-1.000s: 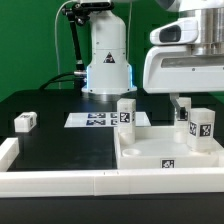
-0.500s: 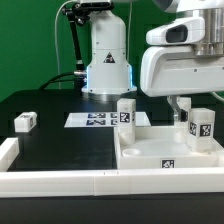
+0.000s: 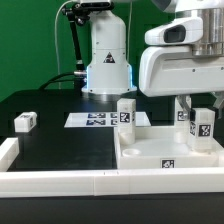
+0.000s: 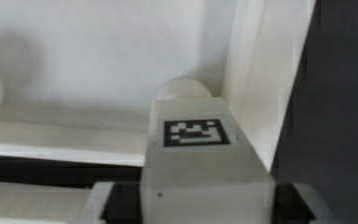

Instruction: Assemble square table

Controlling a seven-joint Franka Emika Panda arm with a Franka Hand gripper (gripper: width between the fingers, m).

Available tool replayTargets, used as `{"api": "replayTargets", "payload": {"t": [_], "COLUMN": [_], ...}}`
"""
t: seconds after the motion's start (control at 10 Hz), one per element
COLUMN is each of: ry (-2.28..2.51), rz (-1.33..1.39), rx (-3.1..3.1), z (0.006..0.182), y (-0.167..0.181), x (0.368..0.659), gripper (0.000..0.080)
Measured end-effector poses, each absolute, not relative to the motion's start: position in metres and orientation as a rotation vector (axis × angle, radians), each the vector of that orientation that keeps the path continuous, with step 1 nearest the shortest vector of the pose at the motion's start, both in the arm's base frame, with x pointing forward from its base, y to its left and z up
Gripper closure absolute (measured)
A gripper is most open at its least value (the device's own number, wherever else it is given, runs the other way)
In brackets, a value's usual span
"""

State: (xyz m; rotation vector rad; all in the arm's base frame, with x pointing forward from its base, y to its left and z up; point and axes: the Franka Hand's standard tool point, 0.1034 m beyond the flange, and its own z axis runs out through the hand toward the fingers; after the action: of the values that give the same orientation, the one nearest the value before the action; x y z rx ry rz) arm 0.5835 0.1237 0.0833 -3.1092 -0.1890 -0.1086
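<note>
The white square table top (image 3: pixel 150 160) lies at the exterior view's right, rim up. One leg (image 3: pixel 126 112) stands upright at its far left corner. Another tagged leg (image 3: pixel 201 128) stands near its right side, and a further tag (image 3: pixel 183 115) shows just behind it. My gripper (image 3: pixel 200 110) hangs over this leg with a finger on each side. In the wrist view the leg (image 4: pixel 197 150) fills the gap of the gripper (image 4: pixel 194 200), with both pads against it, above the table top (image 4: pixel 87 60). A loose leg (image 3: pixel 26 121) lies on the black table at the left.
The marker board (image 3: pixel 98 120) lies flat in front of the robot base (image 3: pixel 107 60). A long white rail (image 3: pixel 60 181) runs along the front edge, and another (image 3: pixel 8 150) along the left.
My gripper has closed, so its fingers now press on both sides of the right leg. The right leg has turned slightly; the other legs and the table top have not moved.
</note>
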Motion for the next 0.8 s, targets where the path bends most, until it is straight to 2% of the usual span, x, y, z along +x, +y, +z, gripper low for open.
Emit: {"api": "replayTargets", "payload": {"t": [0.1,0.8], "ry": [-0.187,1.021], "rz": [-0.109,-0.078], "rx": [-3.109,-2.888], "z": [0.0833,0.0817], "y": [0.1237,0.1209], "x": [0.5836,0.5822], "gripper": [0.0509,0.0508]}}
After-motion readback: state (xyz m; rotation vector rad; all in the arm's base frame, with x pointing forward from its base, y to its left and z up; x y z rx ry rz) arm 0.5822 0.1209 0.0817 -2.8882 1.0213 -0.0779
